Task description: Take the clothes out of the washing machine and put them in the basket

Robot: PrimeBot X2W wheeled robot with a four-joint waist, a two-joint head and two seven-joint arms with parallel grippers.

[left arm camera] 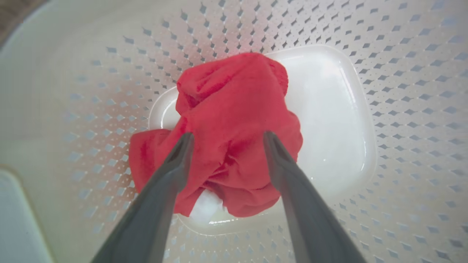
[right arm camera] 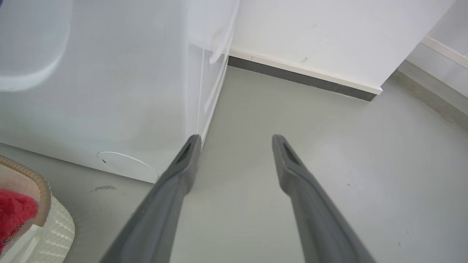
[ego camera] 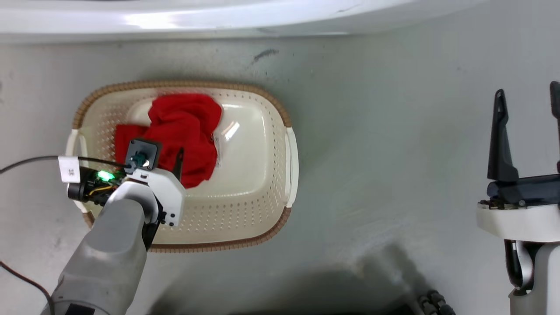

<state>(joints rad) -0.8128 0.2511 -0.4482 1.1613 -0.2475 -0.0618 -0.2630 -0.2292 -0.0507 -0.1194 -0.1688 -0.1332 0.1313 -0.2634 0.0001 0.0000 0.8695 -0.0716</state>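
Observation:
A crumpled heap of red clothes [ego camera: 183, 131] lies in the left half of the cream basket [ego camera: 271, 105] on the floor. In the left wrist view the red fabric [left arm camera: 234, 120] sits on the basket's smooth bottom, a little white showing under it. My left gripper [left arm camera: 226, 140] hangs open just above the heap, its two fingers apart with nothing pinched between them. The washing machine [ego camera: 218, 17] shows as a white front along the top edge, and as a white side panel [right arm camera: 109, 91] in the right wrist view. My right gripper [right arm camera: 236, 142] is open over bare floor, far right of the basket.
The grey floor [ego camera: 393, 131] runs right of the basket. A black cable [ego camera: 26, 162] trails from my left wrist to the left. A white wall with a dark skirting [right arm camera: 303, 75] stands behind the machine. The basket's rim [right arm camera: 36, 179] is at lower left.

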